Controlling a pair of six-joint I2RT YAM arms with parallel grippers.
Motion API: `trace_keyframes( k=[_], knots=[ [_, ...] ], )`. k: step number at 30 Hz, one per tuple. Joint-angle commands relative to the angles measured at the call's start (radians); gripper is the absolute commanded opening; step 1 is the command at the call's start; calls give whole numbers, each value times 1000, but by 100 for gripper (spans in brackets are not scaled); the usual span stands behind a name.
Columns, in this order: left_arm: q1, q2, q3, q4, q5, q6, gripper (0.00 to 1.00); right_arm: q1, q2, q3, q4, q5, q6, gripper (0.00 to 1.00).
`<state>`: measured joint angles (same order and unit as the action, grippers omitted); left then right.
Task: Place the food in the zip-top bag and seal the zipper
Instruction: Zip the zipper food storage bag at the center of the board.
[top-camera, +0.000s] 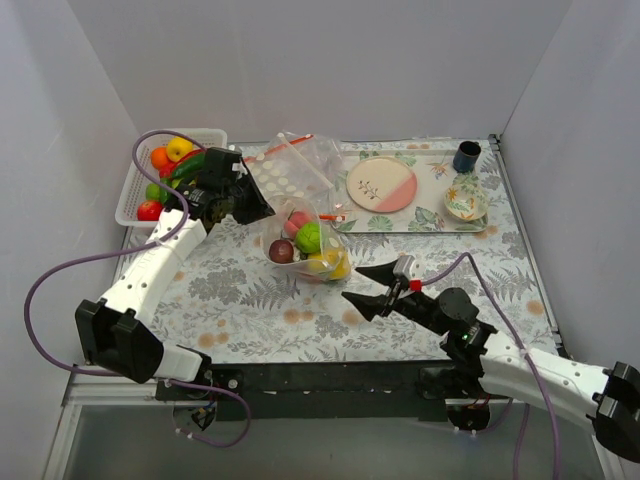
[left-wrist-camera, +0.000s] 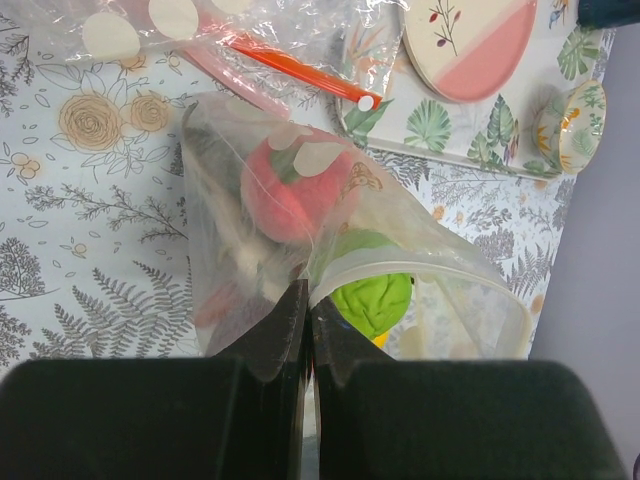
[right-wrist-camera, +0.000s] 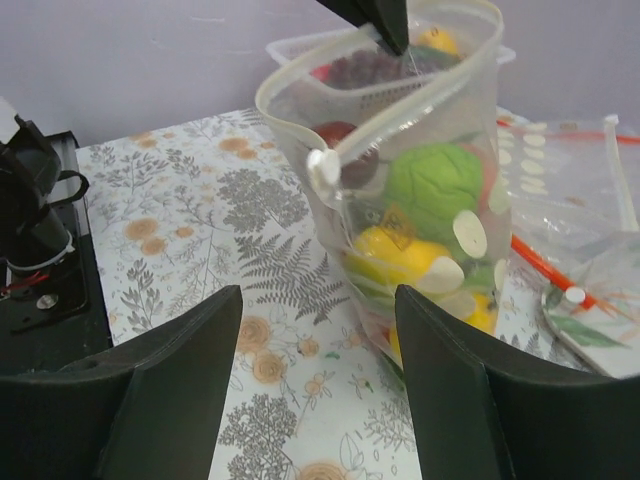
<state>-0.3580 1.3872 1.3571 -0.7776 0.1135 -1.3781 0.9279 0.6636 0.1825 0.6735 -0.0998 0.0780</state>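
A transparent polka-dot zip-top bag (top-camera: 305, 245) stands on the table mat with its mouth open. It holds toy food: a green round (top-camera: 309, 237), a dark red one (top-camera: 282, 251), a pink-red one (left-wrist-camera: 295, 190) and yellow pieces (right-wrist-camera: 395, 250). Its mouth strip (right-wrist-camera: 300, 90) looks pale and carries a white slider (right-wrist-camera: 322, 165). My left gripper (top-camera: 265, 215) is shut on the bag's mouth edge (left-wrist-camera: 307, 295) and holds it up. My right gripper (top-camera: 368, 285) is open and empty, high over the mat just in front of the bag (right-wrist-camera: 318, 300).
A white slatted basket (top-camera: 135, 195) at the back left holds more toy food (top-camera: 180, 148). An empty dotted bag (top-camera: 300, 165) with a red zipper strip (left-wrist-camera: 290, 65) lies behind the held bag. A tray (top-camera: 400, 222) at the back right carries a plate (top-camera: 381, 185), bowl (top-camera: 465, 200) and cup (top-camera: 466, 156).
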Motion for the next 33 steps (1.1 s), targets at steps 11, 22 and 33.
trace_keyframes(
  k=[11, 22, 33],
  knots=[
    [25, -7, 45, -12, 40, -7, 0, 117, 277, 46, 423, 212, -265, 64],
    [27, -1, 50, -11, 43, -6, 0, 138, 416, 126, 480, 213, -299, 58],
    [25, 4, 43, -5, 49, -9, 0, 143, 487, 141, 543, 247, -308, 44]
  ],
)
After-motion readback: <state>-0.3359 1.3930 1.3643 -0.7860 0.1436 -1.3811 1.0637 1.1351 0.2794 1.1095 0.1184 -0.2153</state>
